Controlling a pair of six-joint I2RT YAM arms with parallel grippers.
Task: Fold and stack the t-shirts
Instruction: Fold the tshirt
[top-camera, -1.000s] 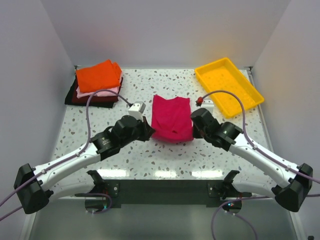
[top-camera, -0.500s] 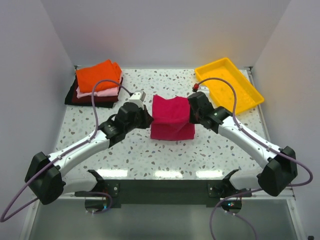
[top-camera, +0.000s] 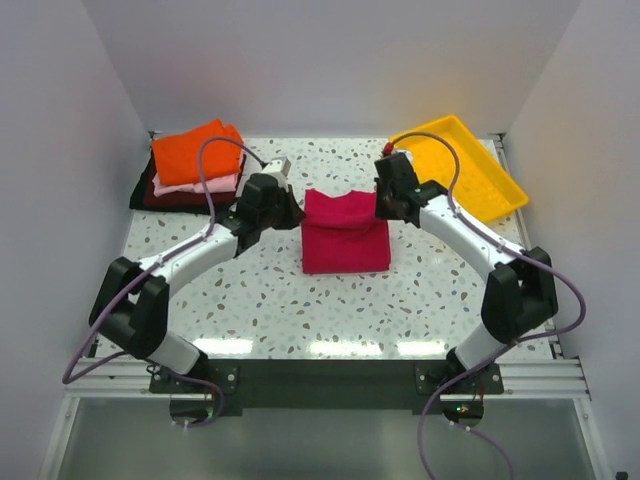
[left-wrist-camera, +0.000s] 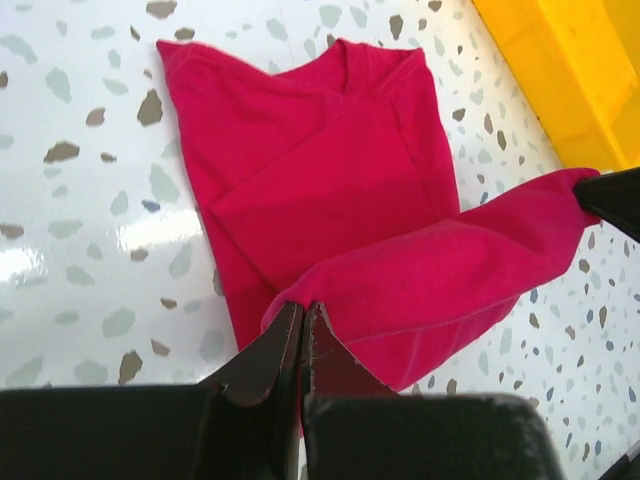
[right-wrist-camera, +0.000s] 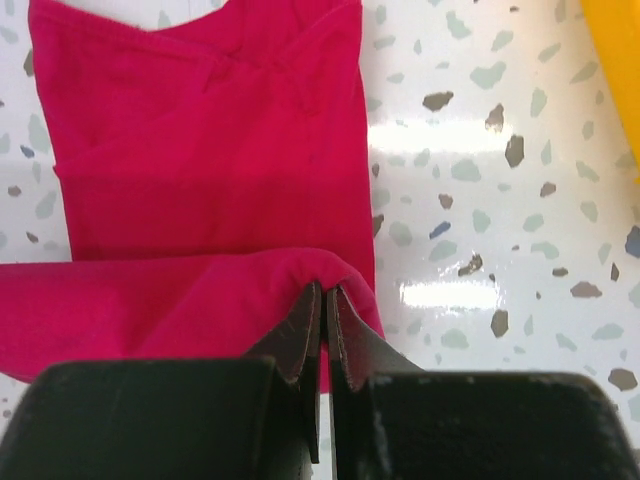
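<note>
Crimson t-shirt (top-camera: 345, 240): part-folded on desk (top-camera: 270, 290), left of yellow tray (top-camera: 460, 170), one edge lifted.
Left end effector (left-wrist-camera: 303, 318): clamped on the lifted edge's corner farther from tray.
Right end effector (right-wrist-camera: 325, 300): clamped on the nearer corner.
Folded t-shirt stack (top-camera: 195, 165): well left of tray.

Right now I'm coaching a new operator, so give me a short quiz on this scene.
1. True or false: the left pincer and right pincer are each shut on the crimson t-shirt.
2. What tops the folded stack? A orange t-shirt B green towel C blue t-shirt
3. Fill in: the yellow tray sits at the table's far ____ corner.
Key: 1 true; 2 A; 3 right.
</note>
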